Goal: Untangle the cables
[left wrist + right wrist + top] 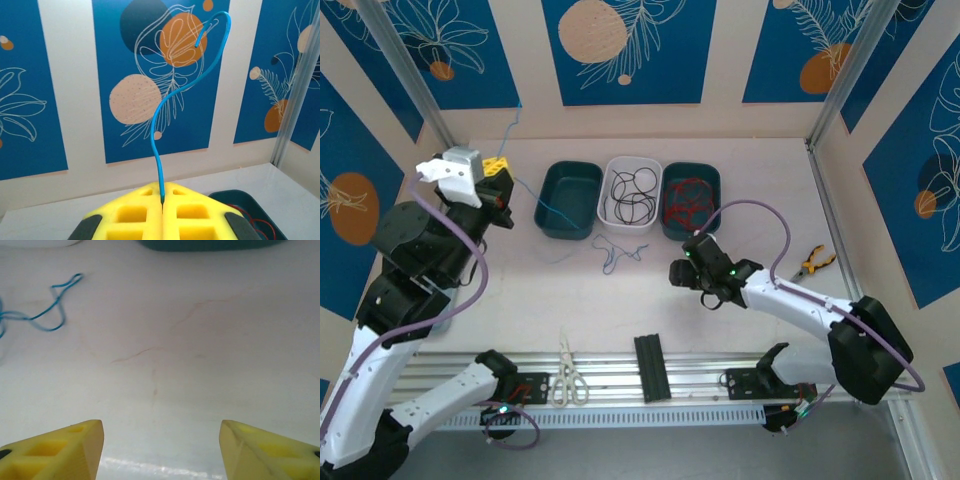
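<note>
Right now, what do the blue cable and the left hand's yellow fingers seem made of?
Blue cable: probably plastic-sheathed wire, smooth, faintly glossy; it stands in springy curves. Fingers of the left hand: matte yellow plastic or foam, perhaps printed; square hollow cells show.

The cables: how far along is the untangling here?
Done: black cables lie in the white tray, red cables in a teal tray. In hand: left gripper shut on the blue cable, its far end looped on the table. Left: probably binning it; right gripper is open.
</note>
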`<state>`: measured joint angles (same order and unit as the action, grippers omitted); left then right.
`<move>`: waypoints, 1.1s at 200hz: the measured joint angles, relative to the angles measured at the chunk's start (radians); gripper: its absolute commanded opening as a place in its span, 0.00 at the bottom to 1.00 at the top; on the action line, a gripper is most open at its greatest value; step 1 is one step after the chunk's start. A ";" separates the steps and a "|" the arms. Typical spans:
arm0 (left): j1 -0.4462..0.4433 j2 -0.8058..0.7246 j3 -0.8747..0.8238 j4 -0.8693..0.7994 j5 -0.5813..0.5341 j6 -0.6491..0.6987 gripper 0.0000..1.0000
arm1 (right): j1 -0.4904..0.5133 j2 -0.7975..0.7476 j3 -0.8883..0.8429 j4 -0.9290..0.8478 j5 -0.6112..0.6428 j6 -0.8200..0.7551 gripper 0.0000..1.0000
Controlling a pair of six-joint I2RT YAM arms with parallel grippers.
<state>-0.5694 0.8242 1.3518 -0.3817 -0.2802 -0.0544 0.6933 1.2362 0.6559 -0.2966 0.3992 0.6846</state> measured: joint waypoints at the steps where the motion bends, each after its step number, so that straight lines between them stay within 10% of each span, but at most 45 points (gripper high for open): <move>1: 0.000 0.003 0.001 0.001 0.000 0.000 0.00 | 0.001 -0.001 0.000 0.000 0.000 -0.001 0.66; 115: 0.003 0.264 0.260 0.096 -0.030 0.137 0.00 | -0.016 -0.162 0.000 -0.032 0.032 -0.006 1.00; 220: 0.095 0.692 0.615 0.241 -0.035 0.267 0.00 | -0.100 -0.292 -0.030 -0.067 0.072 0.031 0.99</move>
<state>-0.4747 1.5162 1.9671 -0.1406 -0.3153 0.2127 0.5938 0.9443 0.6258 -0.3634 0.4717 0.7151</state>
